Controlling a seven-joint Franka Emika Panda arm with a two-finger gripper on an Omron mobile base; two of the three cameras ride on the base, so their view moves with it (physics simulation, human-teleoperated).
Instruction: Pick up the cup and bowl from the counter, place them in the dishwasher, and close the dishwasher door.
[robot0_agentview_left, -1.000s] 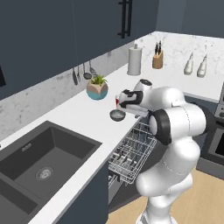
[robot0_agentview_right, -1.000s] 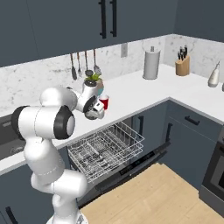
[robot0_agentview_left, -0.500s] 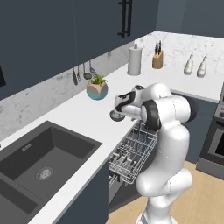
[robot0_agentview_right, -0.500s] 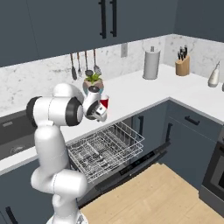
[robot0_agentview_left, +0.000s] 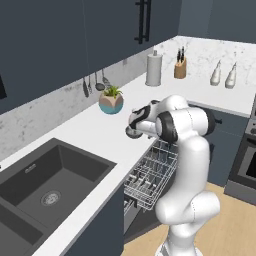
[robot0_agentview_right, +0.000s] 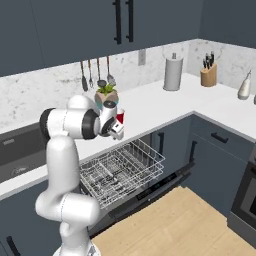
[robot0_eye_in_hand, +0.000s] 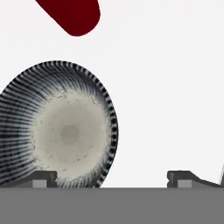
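1. Bowl (robot0_eye_in_hand: 61, 127): round, dark ribbed rim, pale grey inside; sits on my white counter (robot0_eye_in_hand: 170, 87), just beside the cup.
2. Cup (robot0_eye_in_hand: 72, 15): red, on the counter.
3. Dishwasher (robot0_agentview_right: 150, 187): door (robot0_agentview_right: 155, 192) dropped open, white wire rack (robot0_agentview_right: 120, 170) pulled out before me.

Small dark striped ceramic bowl (robot0_eye_in_hand: 59, 127) on the white marble counter (robot0_agentview_left: 95, 131), small red tapered cup (robot0_eye_in_hand: 72, 15) just beyond it; white wire rack (robot0_agentview_right: 122, 170) below the counter edge.

A home kitchen: marble counter (robot0_agentview_left: 100, 127), double sink (robot0_agentview_left: 45, 185), open dishwasher (robot0_agentview_right: 122, 172), hanging utensils (robot0_agentview_right: 97, 75), knife block (robot0_agentview_right: 208, 75).
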